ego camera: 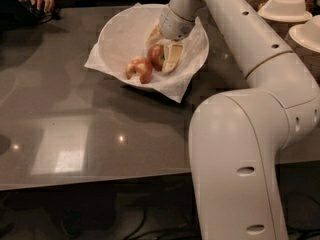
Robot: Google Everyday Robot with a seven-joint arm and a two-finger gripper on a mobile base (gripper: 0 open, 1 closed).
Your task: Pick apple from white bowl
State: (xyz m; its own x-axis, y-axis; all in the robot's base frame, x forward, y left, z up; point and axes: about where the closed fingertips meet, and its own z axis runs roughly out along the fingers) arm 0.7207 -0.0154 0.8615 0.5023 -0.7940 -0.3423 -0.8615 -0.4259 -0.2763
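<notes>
The white bowl [116, 31], lined with crumpled white paper, stands at the back middle of the dark table. The small red apple [155, 58] lies in its right half. My gripper [162, 53] reaches down into the bowl from the right, with one cream finger [173, 58] against the apple's right side and the other behind its upper left. The jaws are still open around the apple, which still rests low in the bowl.
A bitten apple [138, 69] showing pale flesh lies just left of the whole apple in the bowl. Small stacked white bowls [286, 7] and a plate [307, 34] stand at the back right. A person's hand [42, 0] is at the back left. My arm's large base [240, 164] fills the right foreground.
</notes>
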